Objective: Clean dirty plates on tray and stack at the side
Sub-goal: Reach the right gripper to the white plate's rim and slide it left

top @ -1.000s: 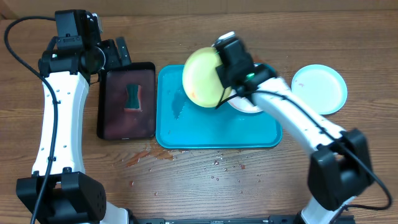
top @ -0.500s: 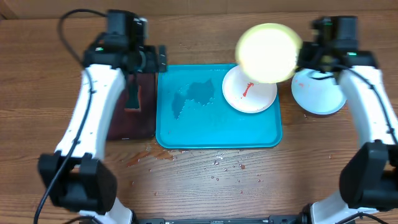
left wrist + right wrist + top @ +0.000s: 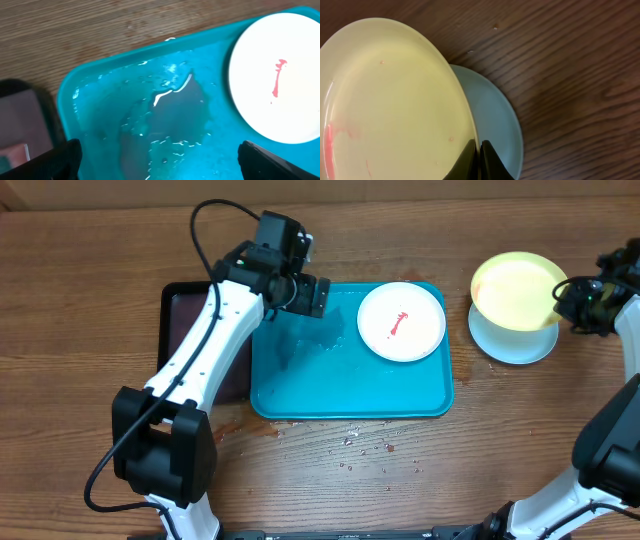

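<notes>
right hand [image 3: 480, 150], pinched shut on the pale green round plastic plate's [image 3: 390, 100] rim, holds it over the light blue plastic plate [image 3: 495, 125] to stack; left hand [image 3: 160, 160] gapes empty beside the red-smeared white plastic plate [image 3: 270, 90].

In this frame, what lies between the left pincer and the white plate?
Nothing solid: only a film of water on the turquoise tray, between the open left pincer and the white plate. The left wrist view shows it clearest.

Left half of tray [image 3: 350, 395] lies free (white plate [image 3: 401, 321] fills right).
</notes>
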`<state>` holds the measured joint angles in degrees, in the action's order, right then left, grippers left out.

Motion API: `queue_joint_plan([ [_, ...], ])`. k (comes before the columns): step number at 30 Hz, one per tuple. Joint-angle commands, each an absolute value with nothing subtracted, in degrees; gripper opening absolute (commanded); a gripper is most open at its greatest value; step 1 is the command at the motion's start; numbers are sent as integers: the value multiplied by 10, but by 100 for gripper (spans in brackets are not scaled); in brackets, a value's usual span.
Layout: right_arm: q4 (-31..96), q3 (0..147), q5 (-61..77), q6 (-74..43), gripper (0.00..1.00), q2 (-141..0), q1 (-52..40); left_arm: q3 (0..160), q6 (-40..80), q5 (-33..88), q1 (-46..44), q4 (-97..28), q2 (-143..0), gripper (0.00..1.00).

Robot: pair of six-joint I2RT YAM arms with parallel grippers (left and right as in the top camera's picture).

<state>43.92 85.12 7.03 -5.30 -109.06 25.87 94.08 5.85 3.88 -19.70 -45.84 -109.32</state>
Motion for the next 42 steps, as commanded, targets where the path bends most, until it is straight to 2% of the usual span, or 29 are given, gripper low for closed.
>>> queue_joint_plan([
  [1,436,858,60,-60,4,-1104,272,949,42,35,-205,-456,-1095,100],
  [10,437,858,44,-60,4,-1129,274,949,42,35,-206,-450,-1095,100],
  [12,440,858,43,-60,18,-1129,274,949,42,35,-206,-449,-1095,100],
  [13,441,858,43,-60,20,-1129,274,949,42,35,-206,-449,-1095,100],
  [16,448,859,43,-60,37,-1128,274,949,42,35,-206,-447,-1095,100],
  [17,453,860,44,-61,40,-1127,274,949,42,35,-206,-447,-1095,100],
  [21,476,860,60,-63,41,-1111,273,949,42,35,-206,-447,-1095,100],
  [26,502,860,152,-63,41,-1067,259,949,42,35,-206,-441,-1095,100],
  [33,515,855,193,-65,42,-1057,145,949,43,37,-206,-434,-1095,100],
  [39,498,855,124,-126,56,-1062,26,949,43,39,-206,-435,-1095,100],
  [42,510,855,116,-176,71,-1071,-17,949,43,41,-206,-435,-1095,100],
])
